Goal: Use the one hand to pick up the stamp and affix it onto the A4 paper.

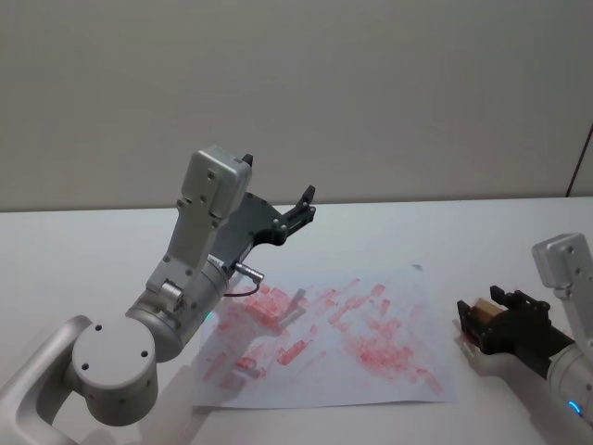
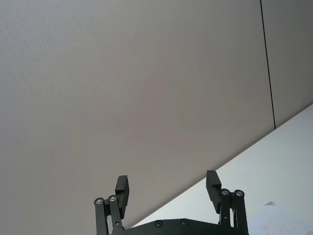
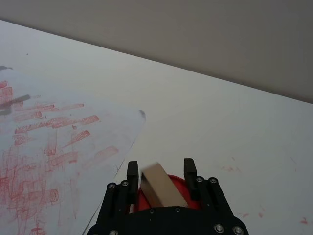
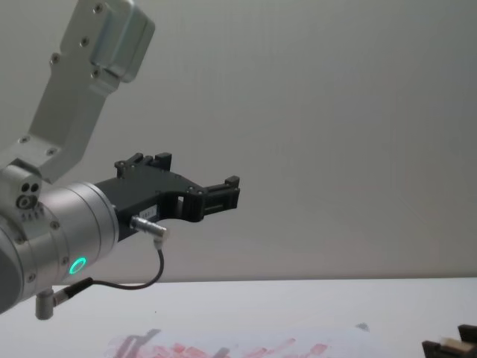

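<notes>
While the stamp [image 3: 164, 185] sits loose between the jaws, the right gripper [image 3: 161, 171] is held just beside the A4 paper [image 1: 371, 371].
Over the paper's far side, the left gripper [image 2: 168, 188] is raised — jaws spread, nothing between them.

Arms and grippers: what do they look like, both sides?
Left gripper: black, two-fingered, on a silver-grey wrist with a green-lit ring, metal plug and thin dark cable. Right gripper: black two-finger linkage with visible screws, on a silver-grey arm with a blue light.
</notes>
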Tool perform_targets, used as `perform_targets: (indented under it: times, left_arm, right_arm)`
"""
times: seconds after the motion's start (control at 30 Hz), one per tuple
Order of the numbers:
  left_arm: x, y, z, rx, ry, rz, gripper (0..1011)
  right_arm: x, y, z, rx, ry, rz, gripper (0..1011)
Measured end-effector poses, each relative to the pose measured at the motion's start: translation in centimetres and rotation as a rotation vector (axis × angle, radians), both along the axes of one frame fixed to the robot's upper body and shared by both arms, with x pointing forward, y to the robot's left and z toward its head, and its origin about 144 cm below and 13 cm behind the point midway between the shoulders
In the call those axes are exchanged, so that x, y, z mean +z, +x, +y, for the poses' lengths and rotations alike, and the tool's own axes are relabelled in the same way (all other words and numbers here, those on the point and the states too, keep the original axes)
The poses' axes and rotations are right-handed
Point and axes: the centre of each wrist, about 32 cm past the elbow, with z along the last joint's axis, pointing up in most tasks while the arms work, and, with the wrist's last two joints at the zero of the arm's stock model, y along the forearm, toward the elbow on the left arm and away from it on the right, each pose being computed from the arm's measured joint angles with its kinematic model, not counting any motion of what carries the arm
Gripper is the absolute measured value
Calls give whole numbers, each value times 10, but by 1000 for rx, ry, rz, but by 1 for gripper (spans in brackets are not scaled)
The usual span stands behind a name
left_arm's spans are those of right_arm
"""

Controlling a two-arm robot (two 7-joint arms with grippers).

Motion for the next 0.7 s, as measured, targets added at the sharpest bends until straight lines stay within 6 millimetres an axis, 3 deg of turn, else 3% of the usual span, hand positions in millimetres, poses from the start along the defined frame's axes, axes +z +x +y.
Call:
perform_targets:
  times: [0.3, 0.53, 0.7]
  left_arm:
    - [0, 0, 0, 0, 0, 0, 1001]
    - [0, 0, 0, 0, 0, 0, 1001]
    - [0, 0, 0, 0, 0, 0, 1001]
  right_arm:
    - [-1, -2, -1, -4, -6, 4, 818]
    - [-1, -2, -1, -5, -8, 6, 992]
    - [-1, -2, -1, -6, -9, 6, 1001]
